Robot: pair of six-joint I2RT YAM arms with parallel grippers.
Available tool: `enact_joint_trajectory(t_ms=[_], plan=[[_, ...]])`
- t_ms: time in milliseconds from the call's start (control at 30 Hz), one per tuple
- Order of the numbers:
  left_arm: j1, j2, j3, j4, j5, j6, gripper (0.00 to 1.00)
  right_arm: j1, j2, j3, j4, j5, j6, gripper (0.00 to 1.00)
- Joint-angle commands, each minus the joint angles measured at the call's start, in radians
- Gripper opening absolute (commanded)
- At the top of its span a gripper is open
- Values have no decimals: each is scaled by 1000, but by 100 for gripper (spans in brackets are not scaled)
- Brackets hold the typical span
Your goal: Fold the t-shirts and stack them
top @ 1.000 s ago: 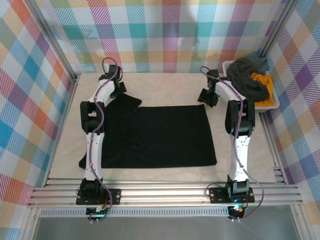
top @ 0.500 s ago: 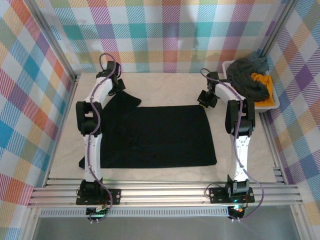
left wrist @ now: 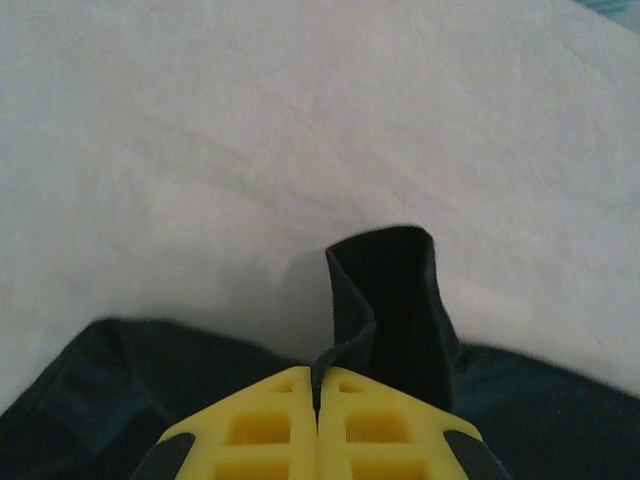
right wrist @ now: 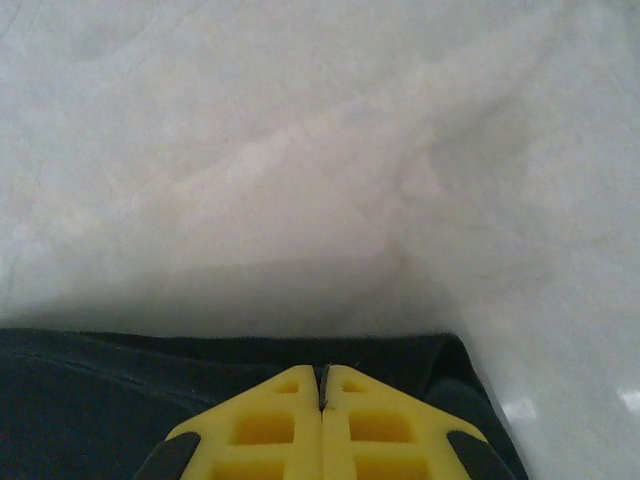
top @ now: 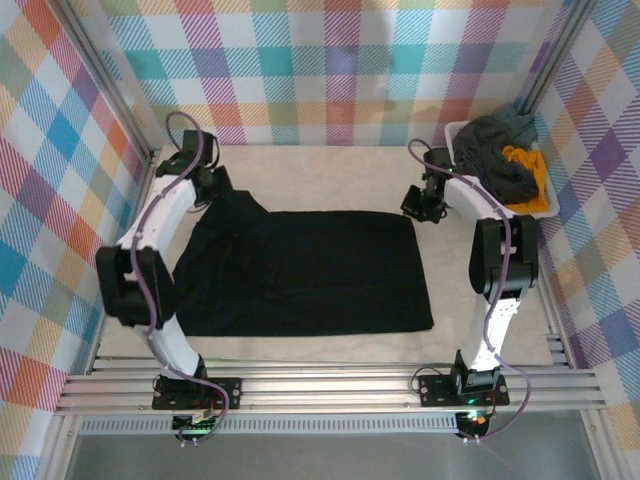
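Matte black t-shirt (top: 310, 270) is laid mostly flat, far edge lifted, roughly rectangular. Far corners are pinched in the closed left gripper (left wrist: 318, 375) and right gripper (right wrist: 322, 372), arms outstretched.

white tub (top: 453, 129) at far-right corner of the table (top: 330, 180), probably plastic. plaid walls (top: 330, 70) on three sides, aluminium rails (top: 330, 385) along near edge.

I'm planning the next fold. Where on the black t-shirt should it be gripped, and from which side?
Probably its two far corners, approached from the far edge: the black t-shirt lies mostly flat, so only its edges can be pinched. The left gripper is shut on the far-left sleeve, the right gripper on the far-right corner.
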Motion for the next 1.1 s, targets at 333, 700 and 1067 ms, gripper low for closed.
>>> enact_joint_trajectory(t_ms=[333,700,1067], plan=[[-9,-634,-539,-76,-55,-169,0,-4,-268,-335,30,47,32,0],[-11,-855,-761,-157,-50,-329,0,-14,-291,-444,64,83,51,0],[-11,-927,-875,-214,-85,-431,0,-16,-282,-459,70,66,52,0]])
